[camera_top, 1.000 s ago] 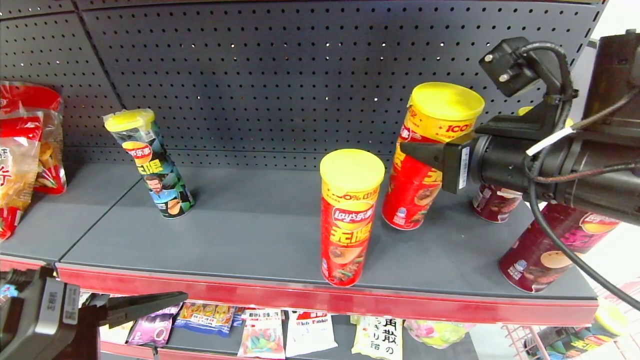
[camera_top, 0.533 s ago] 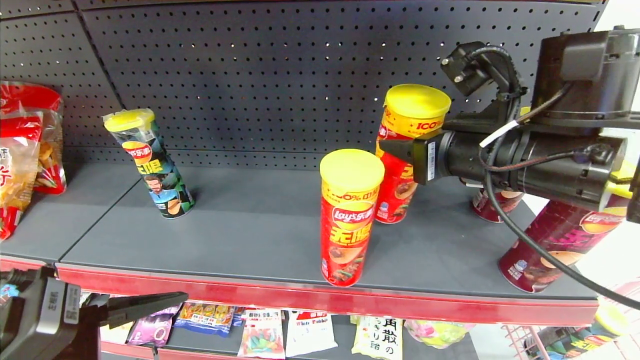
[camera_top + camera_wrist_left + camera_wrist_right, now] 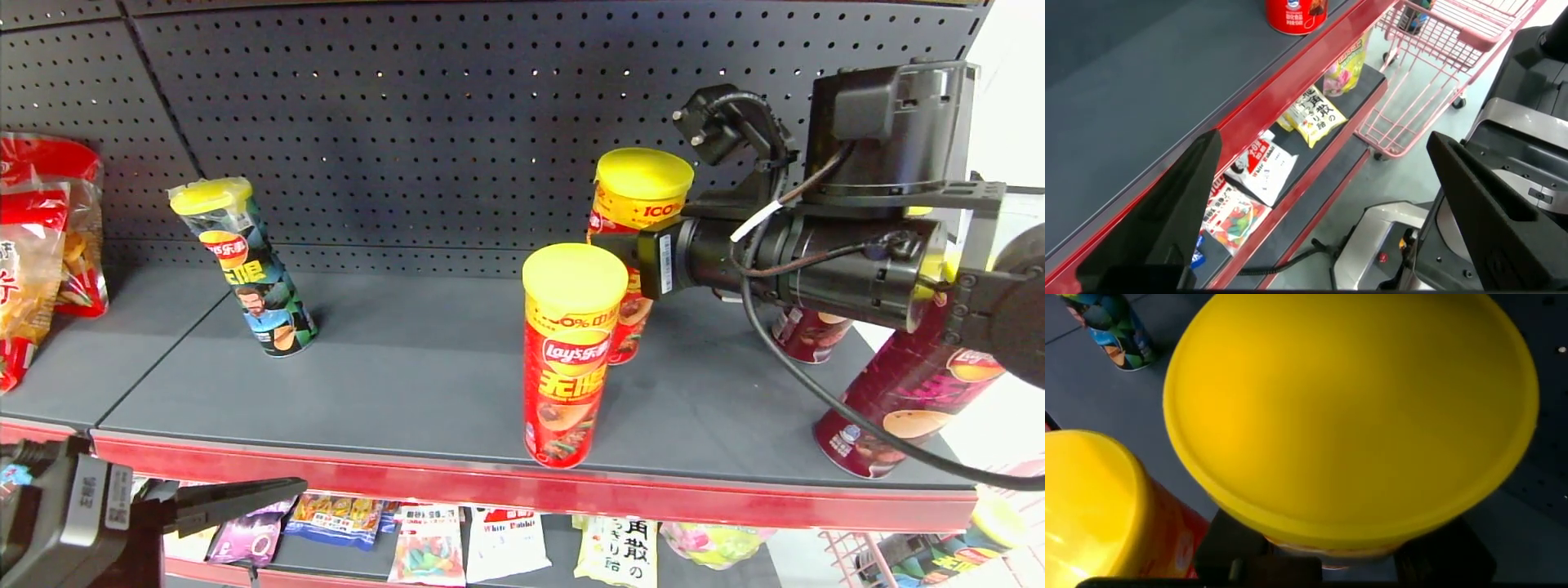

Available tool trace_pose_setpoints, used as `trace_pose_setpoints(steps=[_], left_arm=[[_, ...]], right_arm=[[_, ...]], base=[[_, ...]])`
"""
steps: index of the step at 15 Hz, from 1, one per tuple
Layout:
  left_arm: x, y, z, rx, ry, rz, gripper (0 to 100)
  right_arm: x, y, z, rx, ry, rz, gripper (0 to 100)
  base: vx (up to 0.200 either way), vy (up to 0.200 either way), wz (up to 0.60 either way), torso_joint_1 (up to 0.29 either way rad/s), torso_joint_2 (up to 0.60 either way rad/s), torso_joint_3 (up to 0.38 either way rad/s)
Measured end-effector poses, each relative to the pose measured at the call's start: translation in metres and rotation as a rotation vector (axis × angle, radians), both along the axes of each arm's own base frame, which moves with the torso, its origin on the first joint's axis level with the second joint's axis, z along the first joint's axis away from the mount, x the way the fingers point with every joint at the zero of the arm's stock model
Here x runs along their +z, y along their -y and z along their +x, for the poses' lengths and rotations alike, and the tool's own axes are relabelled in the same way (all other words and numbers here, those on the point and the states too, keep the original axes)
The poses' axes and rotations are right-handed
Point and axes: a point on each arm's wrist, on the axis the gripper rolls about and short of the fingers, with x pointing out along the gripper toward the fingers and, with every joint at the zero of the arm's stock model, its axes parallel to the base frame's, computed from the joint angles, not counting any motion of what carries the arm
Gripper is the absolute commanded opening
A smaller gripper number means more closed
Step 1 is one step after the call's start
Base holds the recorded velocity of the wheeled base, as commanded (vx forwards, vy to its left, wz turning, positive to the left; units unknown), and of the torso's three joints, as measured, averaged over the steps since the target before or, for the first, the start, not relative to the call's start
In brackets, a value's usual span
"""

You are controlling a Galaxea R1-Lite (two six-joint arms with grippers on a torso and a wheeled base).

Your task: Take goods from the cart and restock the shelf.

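Observation:
A red chip can with a yellow lid is held just above the grey shelf, behind and to the right of a matching red can that stands near the shelf's front edge. My right gripper is shut on the held can's side. From the right wrist view, the held can's lid is close up, with the front can's lid beside it. My left gripper hangs open below the shelf's red front lip, its fingers wide apart with nothing between them.
A blue-green can leans at the shelf's left, beside snack bags. Maroon cans stand at the right behind my arm. Snack packs lie on the lower shelf. The pink cart stands at the lower right.
My right gripper has carried the red can leftward and deeper over the shelf, to just behind the front red can. The left gripper has not moved.

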Motion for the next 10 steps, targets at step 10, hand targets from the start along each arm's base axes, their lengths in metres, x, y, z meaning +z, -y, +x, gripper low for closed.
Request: trace_pose_setpoints(steps=[10], left_arm=[[0.0, 0.0, 0.0, 0.002, -0.002, -0.003, 100]], right_arm=[[-0.011, -0.016, 0.017, 0.038, -0.027, -0.008, 0]], base=[[0.0, 0.0, 0.0, 0.0, 0.0, 0.0]])
